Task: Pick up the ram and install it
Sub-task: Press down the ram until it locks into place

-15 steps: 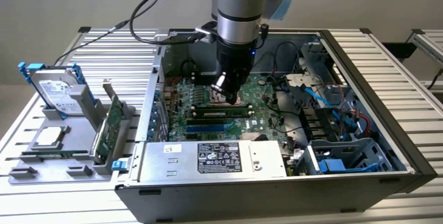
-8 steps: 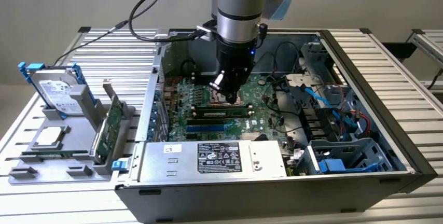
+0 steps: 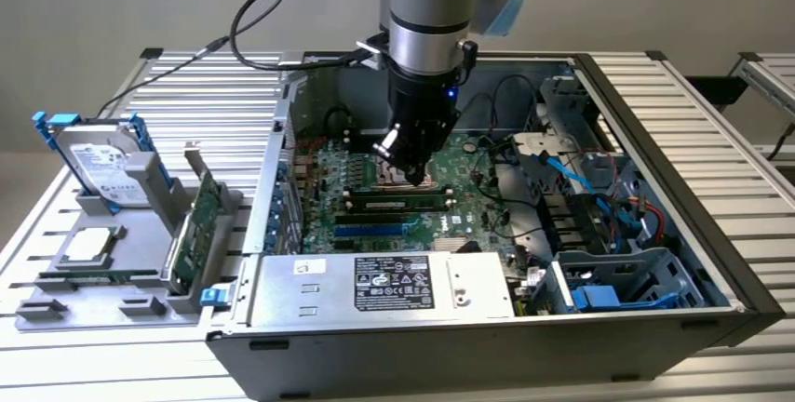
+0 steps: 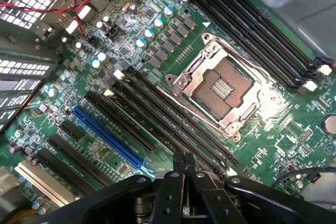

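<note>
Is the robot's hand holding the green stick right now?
No, the hand is shut with nothing between its fingers, just above the motherboard.
</note>
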Robot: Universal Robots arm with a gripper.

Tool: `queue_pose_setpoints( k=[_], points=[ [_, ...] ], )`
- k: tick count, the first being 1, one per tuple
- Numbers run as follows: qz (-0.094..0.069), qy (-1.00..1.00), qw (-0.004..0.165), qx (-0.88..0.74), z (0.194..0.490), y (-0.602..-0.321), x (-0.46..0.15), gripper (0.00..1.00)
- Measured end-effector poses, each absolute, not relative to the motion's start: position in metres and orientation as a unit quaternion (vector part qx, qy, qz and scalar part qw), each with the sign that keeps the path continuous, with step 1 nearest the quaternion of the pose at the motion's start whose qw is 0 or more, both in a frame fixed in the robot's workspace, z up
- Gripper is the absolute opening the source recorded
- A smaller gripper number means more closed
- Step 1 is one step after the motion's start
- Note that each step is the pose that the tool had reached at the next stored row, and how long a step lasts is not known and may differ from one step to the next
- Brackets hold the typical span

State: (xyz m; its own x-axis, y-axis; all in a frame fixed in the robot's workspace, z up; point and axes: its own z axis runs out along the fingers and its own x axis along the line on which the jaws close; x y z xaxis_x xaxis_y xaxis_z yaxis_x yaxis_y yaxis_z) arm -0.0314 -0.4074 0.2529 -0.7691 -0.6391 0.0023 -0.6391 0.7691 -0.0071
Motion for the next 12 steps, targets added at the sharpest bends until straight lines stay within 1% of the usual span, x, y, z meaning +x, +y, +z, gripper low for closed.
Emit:
queue_pose_setpoints(
  k=[12],
  points=[
    [-0.004,0.962,0.0,-0.272,0.2532,-0.4074,-0.0317,0.11]
  ],
)
